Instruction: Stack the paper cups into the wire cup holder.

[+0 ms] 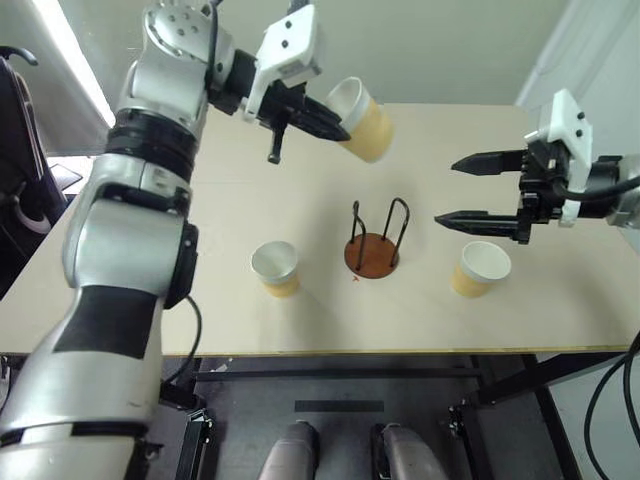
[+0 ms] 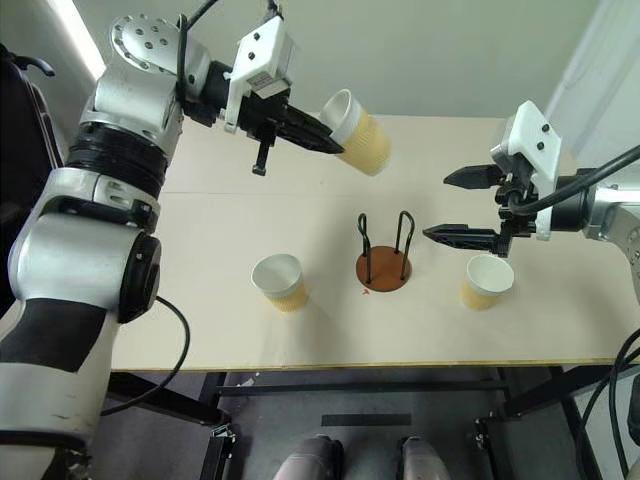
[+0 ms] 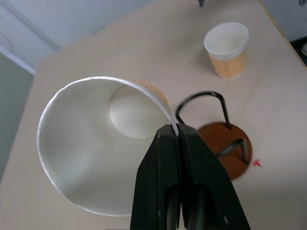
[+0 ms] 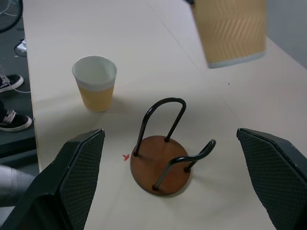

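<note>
Left gripper (image 1: 335,125) jaws pinched on a paper cup (image 1: 365,120) rim, above the wire cup holder (image 1: 373,252). Right gripper (image 1: 470,190) jaws wide, empty, beside it.

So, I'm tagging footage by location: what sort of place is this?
Probably a lab or workshop test bench: a bare plywood table on a black metal frame, plain walls, loose cables on the floor.

My arms are glossy silver shells with black bands at the joints. Each wrist carries a white block with small dark screw holes. My left end effector (image 1: 335,128) and right end effector (image 1: 455,192) have tapered black fingers; black cables trail behind them.
</note>
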`<state>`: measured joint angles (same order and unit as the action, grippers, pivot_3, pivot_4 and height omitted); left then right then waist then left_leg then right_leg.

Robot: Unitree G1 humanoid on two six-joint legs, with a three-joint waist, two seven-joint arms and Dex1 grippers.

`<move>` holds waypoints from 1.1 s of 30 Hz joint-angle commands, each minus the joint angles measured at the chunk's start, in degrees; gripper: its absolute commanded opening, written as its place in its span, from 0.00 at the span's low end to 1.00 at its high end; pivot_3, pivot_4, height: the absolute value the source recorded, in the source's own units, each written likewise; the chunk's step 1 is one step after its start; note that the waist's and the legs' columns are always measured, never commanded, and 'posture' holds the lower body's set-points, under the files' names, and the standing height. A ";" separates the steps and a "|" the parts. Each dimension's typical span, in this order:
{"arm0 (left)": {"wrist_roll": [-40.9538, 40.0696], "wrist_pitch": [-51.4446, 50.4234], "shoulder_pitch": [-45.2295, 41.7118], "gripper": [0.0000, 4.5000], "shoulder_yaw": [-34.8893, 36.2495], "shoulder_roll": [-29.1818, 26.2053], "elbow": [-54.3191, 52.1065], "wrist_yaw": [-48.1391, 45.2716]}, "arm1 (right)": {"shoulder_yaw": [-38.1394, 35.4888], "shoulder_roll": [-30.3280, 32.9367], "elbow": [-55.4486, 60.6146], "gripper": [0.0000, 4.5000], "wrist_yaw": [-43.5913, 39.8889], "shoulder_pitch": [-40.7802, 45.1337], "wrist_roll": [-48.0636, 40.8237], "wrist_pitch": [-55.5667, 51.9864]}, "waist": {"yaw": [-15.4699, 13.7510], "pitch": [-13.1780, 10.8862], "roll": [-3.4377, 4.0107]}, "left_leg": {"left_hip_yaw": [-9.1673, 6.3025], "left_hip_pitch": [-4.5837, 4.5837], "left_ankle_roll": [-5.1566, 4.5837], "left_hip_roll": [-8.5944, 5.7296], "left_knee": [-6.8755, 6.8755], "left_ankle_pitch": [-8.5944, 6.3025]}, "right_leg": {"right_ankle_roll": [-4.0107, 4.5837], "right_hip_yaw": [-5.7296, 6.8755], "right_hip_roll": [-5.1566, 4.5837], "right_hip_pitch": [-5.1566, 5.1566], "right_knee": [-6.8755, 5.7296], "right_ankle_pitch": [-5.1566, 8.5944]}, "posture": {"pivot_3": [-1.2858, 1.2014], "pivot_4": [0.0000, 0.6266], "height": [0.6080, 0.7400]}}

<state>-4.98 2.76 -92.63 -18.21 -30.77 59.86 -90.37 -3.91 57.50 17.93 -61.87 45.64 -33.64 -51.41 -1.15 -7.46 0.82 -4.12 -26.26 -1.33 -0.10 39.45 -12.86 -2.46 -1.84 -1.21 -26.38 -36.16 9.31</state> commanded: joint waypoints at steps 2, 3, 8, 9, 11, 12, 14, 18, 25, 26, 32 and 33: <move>-8.00 -3.28 1.33 0.00 -7.33 -2.07 -6.58 -2.13 | -4.62 1.98 4.31 1.00 1.84 -0.69 -2.93 -2.29 | -0.23 -0.01 0.00 | -0.08 -0.08 -0.07 0.05 0.18 -0.04 | -0.02 0.02 -0.05 0.03 -0.04 -0.01 | 0.52 0.24 1.00; -9.56 -3.84 1.59 0.00 -8.79 -2.56 -7.59 -2.13 | -5.01 2.05 5.05 1.00 2.33 -0.86 -3.50 -2.99 | -0.28 -0.01 0.00 | -0.03 -0.11 -0.11 0.01 0.25 -0.07 | -0.02 0.08 0.01 0.03 -0.06 -0.01 | 0.52 0.24 1.00; -12.75 -3.97 1.17 0.00 -11.70 -1.77 -7.51 -2.13 | -7.03 1.51 8.37 1.00 5.69 -2.67 -5.97 -5.11 | -0.44 -0.01 0.02 | -0.05 -0.14 -0.29 -0.03 0.63 -0.23 | -0.21 0.02 -0.06 0.15 -0.09 0.09 | 0.52 0.24 1.00; -12.98 -3.40 1.13 0.00 -12.54 -1.65 -7.39 -2.13 | -7.39 1.40 8.90 1.00 6.38 -3.11 -6.38 -5.45 | -0.45 -0.01 0.01 | 0.06 -0.13 -0.33 -0.08 0.62 -0.26 | -0.22 0.05 -0.02 0.16 -0.08 0.10 | 0.52 0.24 1.00; -13.40 -2.83 0.97 0.00 -13.80 -1.22 -7.02 -2.13 | -8.12 1.37 9.85 1.00 7.54 -4.06 -7.17 -6.02 | -0.48 -0.01 0.01 | 0.02 -0.12 -0.37 -0.07 0.69 -0.30 | -0.30 0.04 -0.08 0.24 -0.06 0.08 | 0.52 0.24 1.00; -13.39 -2.44 0.81 0.00 -14.38 -0.80 -6.69 -2.13 | -8.64 1.44 10.20 1.00 8.00 -4.64 -7.51 -6.16 | -0.56 -0.01 0.00 | 0.07 -0.10 -0.39 -0.12 0.68 -0.31 | -0.32 0.06 -0.04 0.25 -0.02 0.06 | 0.52 0.24 1.00; -13.38 -1.68 0.62 0.00 -15.23 -0.35 -6.05 -2.13 | -9.22 1.41 10.83 1.00 9.04 -5.26 -8.27 -6.53 | -0.61 -0.01 0.02 | -0.01 -0.10 -0.41 -0.09 0.71 -0.32 | -0.40 0.01 -0.14 0.32 0.02 0.03 | 0.52 0.24 1.00; -13.06 -0.09 0.75 0.00 -16.29 0.56 -5.04 -2.13 | -9.83 1.46 11.64 1.00 10.56 -6.40 -9.21 -6.45 | -0.66 -0.01 0.01 | 0.09 -0.06 -0.43 -0.15 0.68 -0.33 | -0.46 0.02 -0.08 0.35 0.11 0.02 | 0.52 0.24 1.00; -10.55 3.99 1.07 0.00 -16.75 1.93 -2.25 -2.13 | -10.00 1.81 11.98 1.00 12.26 -7.12 -10.52 -6.02 | -0.66 -0.02 0.02 | 0.05 -0.11 -0.43 -0.10 0.69 -0.34 | -0.56 -0.05 -0.16 0.35 0.18 0.03 | 0.52 0.24 1.00; -9.65 4.97 1.12 0.00 -16.66 2.11 -1.61 -2.13 | -10.00 1.90 11.87 1.00 12.35 -7.14 -10.59 -5.90 | -0.64 -0.02 0.02 | 0.11 -0.10 -0.44 -0.12 0.68 -0.34 | -0.56 -0.06 -0.14 0.35 0.17 0.04 | 0.52 0.24 1.00; -8.32 6.64 1.60 0.00 -16.53 2.40 -0.40 -2.13 | -9.84 2.17 11.45 1.00 12.61 -7.36 -10.65 -5.25 | -0.69 -0.02 0.02 | 0.16 -0.11 -0.46 -0.15 0.67 -0.35 | -0.60 -0.04 -0.11 0.35 0.20 0.06 | 0.52 0.24 1.00; -8.24 6.72 1.69 0.00 -16.50 2.44 -0.38 -2.13 | -9.85 2.17 11.47 1.00 12.63 -7.39 -10.67 -5.20 | -0.73 -0.02 0.02 | 0.11 -0.12 -0.46 -0.14 0.69 -0.35 | -0.61 -0.06 -0.15 0.35 0.21 0.06 | 0.52 0.24 1.00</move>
<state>-13.31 8.57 -89.87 -35.19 -28.16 59.88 -90.54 -11.11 58.79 28.47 -50.00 37.80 -43.75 -57.71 -1.88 -7.48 0.84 -4.04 -26.39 -1.80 -0.21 40.16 -13.21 -3.08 -1.93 -1.39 -26.02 -35.96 9.37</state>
